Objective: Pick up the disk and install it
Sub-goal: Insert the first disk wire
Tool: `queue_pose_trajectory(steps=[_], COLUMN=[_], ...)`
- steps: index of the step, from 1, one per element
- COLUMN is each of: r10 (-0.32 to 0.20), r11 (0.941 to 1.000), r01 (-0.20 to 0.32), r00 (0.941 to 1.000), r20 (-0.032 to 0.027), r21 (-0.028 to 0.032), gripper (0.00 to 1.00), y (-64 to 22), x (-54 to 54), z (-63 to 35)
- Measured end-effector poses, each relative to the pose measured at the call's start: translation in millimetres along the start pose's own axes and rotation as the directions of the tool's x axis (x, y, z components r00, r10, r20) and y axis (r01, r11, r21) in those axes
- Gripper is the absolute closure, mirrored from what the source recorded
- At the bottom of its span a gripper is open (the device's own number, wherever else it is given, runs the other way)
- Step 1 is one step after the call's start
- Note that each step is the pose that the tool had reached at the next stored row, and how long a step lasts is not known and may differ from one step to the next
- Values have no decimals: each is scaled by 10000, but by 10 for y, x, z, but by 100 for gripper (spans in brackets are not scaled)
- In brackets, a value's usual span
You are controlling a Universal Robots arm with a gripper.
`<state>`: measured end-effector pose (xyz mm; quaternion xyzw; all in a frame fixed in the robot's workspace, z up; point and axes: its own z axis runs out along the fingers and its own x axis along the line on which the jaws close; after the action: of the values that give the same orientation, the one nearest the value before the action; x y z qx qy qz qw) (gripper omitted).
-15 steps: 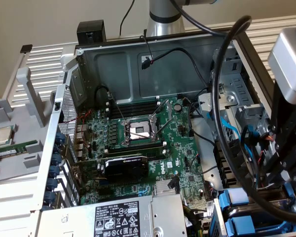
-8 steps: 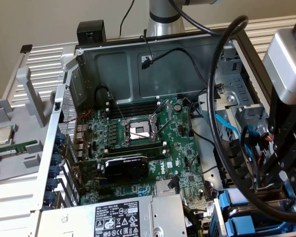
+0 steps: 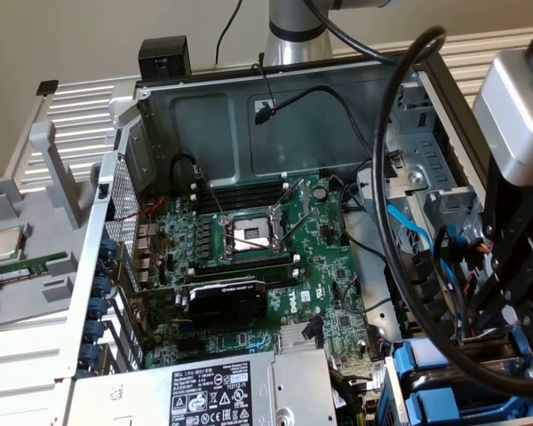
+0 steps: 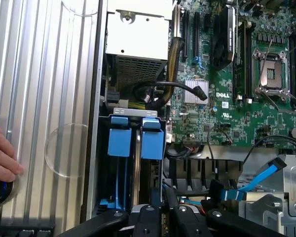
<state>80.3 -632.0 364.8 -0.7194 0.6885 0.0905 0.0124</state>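
The disk (image 4: 153,143) is standing on edge in the open PC case (image 3: 249,115), just beside the other blue-framed drive (image 4: 119,143). Gripper (image 4: 163,217) is right on it, jaws pinched narrow on its frame, motherboard (image 4: 237,98) next door

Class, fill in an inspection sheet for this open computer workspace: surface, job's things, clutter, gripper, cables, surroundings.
Surface: white ribbed surface under an open grey metal computer case.
Job's things: silver hard drive in a blue plastic carrier, standing in the drive bay beside a second blue-framed drive.
Clutter: small square silver processor chip.
Gripper: black gripper, shut, close to both drives.
Cables: thick black looping cable; flat blue cable.
Surroundings: a person's hand over the ribbed surface.
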Motion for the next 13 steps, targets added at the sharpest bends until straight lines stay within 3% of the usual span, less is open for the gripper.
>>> queue_pose_trajectory(steps=[13], r10=[10], r11=[10000], r01=[-10], r00=[10000], r20=[0], r21=[2], gripper=[84], y=[17], x=[-21], z=[19])
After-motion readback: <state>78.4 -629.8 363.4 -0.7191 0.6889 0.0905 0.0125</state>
